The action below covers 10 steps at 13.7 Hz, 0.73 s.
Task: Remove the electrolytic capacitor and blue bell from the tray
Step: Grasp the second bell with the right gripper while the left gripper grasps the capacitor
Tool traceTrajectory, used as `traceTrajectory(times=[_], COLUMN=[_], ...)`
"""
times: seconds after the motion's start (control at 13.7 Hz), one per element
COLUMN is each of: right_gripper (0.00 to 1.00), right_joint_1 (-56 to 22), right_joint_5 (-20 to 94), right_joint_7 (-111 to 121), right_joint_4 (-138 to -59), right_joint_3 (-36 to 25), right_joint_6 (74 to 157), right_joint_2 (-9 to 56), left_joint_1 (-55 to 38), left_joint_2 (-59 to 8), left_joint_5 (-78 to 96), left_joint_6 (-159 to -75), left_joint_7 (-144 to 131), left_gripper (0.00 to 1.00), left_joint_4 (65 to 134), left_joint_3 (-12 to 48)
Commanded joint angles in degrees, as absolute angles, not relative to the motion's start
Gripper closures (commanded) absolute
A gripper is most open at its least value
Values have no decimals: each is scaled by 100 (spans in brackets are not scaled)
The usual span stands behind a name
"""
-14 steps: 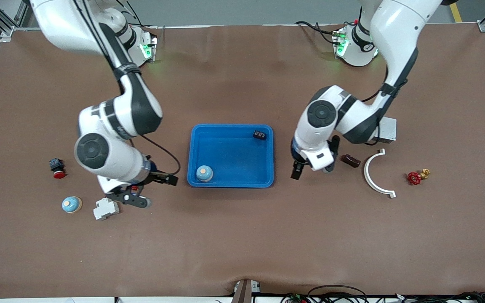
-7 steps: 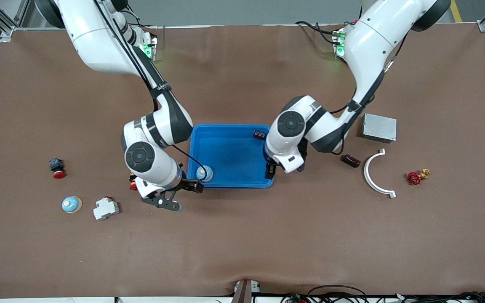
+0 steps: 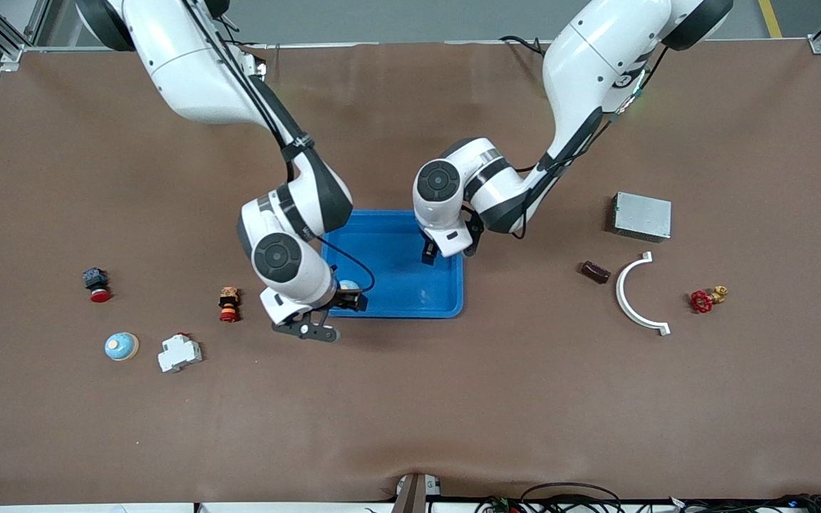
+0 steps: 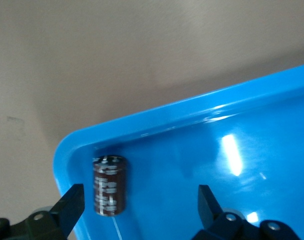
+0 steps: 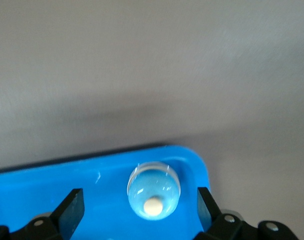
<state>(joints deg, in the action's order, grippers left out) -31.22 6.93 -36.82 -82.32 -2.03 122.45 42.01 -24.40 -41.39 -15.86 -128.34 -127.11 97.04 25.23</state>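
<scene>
A blue tray (image 3: 453, 285) sits mid-table. A light blue bell (image 5: 153, 192) with a cream button stands in the tray's corner nearer the front camera at the right arm's end; it peeks out in the front view (image 3: 348, 285). My right gripper (image 5: 138, 212) is open just above it, empty, and also shows in the front view (image 3: 345, 303). A brown capacitor (image 4: 109, 185) lies in the tray's corner farther from the camera at the left arm's end, hidden in the front view. My left gripper (image 4: 139, 210) is open over it, empty, also in the front view (image 3: 446, 249).
Toward the right arm's end lie a second bell (image 3: 121, 346), a white breaker (image 3: 179, 353), an orange-red button (image 3: 229, 303) and a black-red button (image 3: 95, 283). Toward the left arm's end lie another brown capacitor (image 3: 594, 271), a white curved piece (image 3: 663, 328), a red valve (image 3: 703, 301) and a grey box (image 3: 641, 216).
Both arms swung in from the table's ends to the tray. The right gripper left the breaker's side, uncovering the orange-red button. The left gripper left the loose capacitor's side.
</scene>
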Motion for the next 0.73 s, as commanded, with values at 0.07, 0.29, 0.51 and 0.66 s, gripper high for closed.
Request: traceTrajectory(times=[0.07,0.29,0.51,0.66], right_gripper=[0,0,0,0], right_joint_1=[-3261,-3261,-3269,-3313], right_joint_5=[729,729,738,747], right_joint_7=[-3665,-3665,-3665,-3665], right_joint_4=[-8428,-8543,-8543,-8543], right_joint_3=[-272,-272,-272,-272], right_joint_6=[12296,12322,12427,12524], right_joint_2=[4271,4289,4403,4465], left_joint_1=[-2514,-2566,-2496,-2540], left_joint_2=[-4104,-4157,-4149,-4244], left_joint_5=[-1705,-1696,-1705,-1723], left_joint_6=[-12779,-12823,-12823,-12832], left_joint_7=[-12753,-12753,-12692,-12665], left_gripper=[0,8,8,8], left_joint_4=[9844,9817,9774,9730], left_joint_3=[2496,2496,2487,2479])
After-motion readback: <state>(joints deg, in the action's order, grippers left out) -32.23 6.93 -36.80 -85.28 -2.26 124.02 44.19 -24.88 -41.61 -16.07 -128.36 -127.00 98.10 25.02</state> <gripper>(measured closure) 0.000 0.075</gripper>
